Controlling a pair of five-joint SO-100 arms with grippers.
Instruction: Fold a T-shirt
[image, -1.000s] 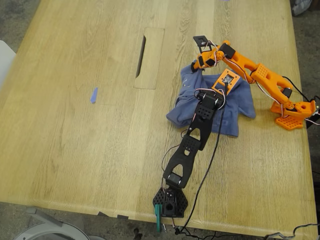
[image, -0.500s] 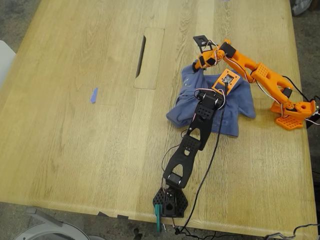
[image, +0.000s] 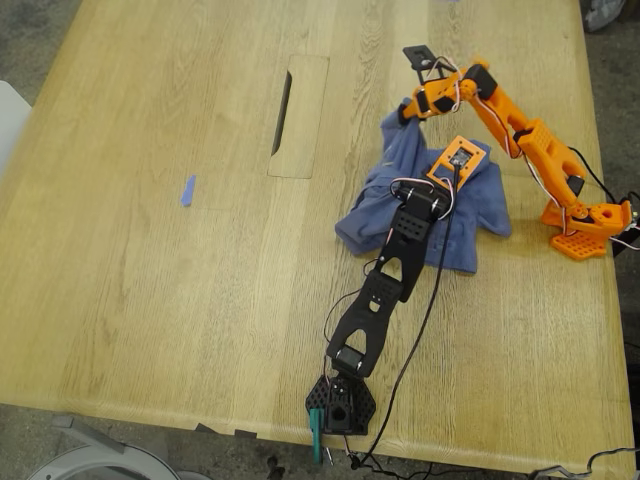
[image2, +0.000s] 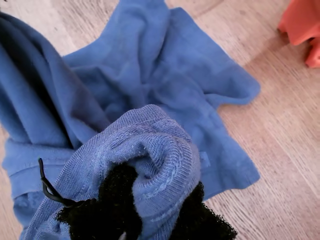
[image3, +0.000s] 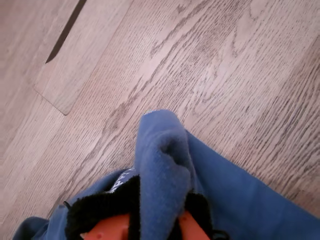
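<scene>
1. The crumpled slate-blue cotton T-shirt (image: 440, 200) lies on the pale wooden surface (image: 150, 280), toward the exterior view's right, between the two arm bases.
2. My first pincer (image2: 150, 210), with black padded fingers (image2: 112, 200), is clenched on a ribbed hem fold of the shirt.
3. My second pincer (image3: 157, 215), on the orange arm (image: 520, 135), grips a raised fold of the shirt above the surface.
4. A rectangular cutout panel (image: 298, 115) and a small blue tape scrap (image: 187, 190) lie further toward that view's left.
</scene>
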